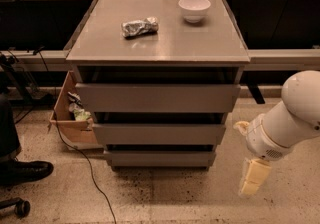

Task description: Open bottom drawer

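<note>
The grey cabinet (159, 48) has three handleless drawers stacked front-on. The bottom drawer (160, 158) is the slimmest front panel, just above the floor, and looks pushed in. The medium drawer (159, 134) and the tallest drawer (158, 98) sit above it. My gripper (252, 178) hangs low at the right of the cabinet, close to the floor, at about the bottom drawer's height. It is a short way clear of the cabinet's right side and touches nothing. The white arm (290, 118) rises behind it to the right.
A white bowl (194, 8) and a crumpled foil bag (139, 27) lie on the cabinet top. A cardboard box (70, 118) stands at the cabinet's left. A cable (87, 163) runs over the floor. A person's shoe (25, 170) is at far left.
</note>
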Robot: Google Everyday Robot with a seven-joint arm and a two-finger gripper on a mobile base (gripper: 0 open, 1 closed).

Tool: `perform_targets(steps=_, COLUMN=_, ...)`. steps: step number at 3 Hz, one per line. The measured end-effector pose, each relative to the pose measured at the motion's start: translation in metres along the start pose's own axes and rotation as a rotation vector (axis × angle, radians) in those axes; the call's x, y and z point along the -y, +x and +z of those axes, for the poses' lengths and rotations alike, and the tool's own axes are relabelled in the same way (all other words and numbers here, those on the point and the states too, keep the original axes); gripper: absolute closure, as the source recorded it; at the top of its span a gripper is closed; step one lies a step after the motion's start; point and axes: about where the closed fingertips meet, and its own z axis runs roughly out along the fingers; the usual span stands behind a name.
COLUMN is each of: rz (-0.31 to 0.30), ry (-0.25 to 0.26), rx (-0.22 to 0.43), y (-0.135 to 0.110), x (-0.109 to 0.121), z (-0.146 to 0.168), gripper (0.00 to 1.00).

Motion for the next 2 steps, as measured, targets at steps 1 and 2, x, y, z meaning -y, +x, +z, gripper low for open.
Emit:
perform_targets(steps=1, rz=0.017, ry=0.002, rx=0.024, y=0.002, x=-0.004, z=0.003, gripper=0.0)
perform_targets(steps=2, rz=0.034, ry=-0.022, rx=0.079, y=0.004, x=-0.013, z=0.029, gripper=0.0)
